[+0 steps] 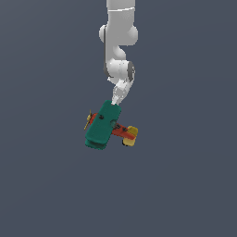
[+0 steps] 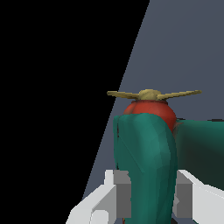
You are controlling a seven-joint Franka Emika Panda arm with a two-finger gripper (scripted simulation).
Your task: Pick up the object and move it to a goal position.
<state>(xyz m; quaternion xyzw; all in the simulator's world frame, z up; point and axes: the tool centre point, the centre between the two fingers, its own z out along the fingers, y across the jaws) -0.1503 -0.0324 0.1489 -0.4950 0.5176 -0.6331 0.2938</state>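
In the exterior view you see the white Panda arm coming down from the top edge, its wrist bent toward the toy biplane near the middle of the picture. The gripper meets the upper end of the plane's teal-green wing; its fingers are mostly hidden behind that wing, so from here you cannot judge the gap between them. The plane sits tilted, its wings running steeply down toward the exterior view's left. The yellow propeller sticks out on the exterior view's left side, the red body runs toward the right, and the yellow tail ends it. Behind everything lies a flat dark grey-blue background; you cannot tell from this view whether the plane touches a surface.

In the wrist view you look along the wing straight at the plane's nose. The teal-green wing fills the space between the two pale fingers, and each finger presses against one side of it: the pincer is clamped on the biplane's wing. Beyond the wing you see the rounded red nose and, in front of it, the yellow propeller lying crosswise. A second teal wing surface spreads out beside the gripped one. A large black area covers one side of this picture, with grey-blue background on the other.
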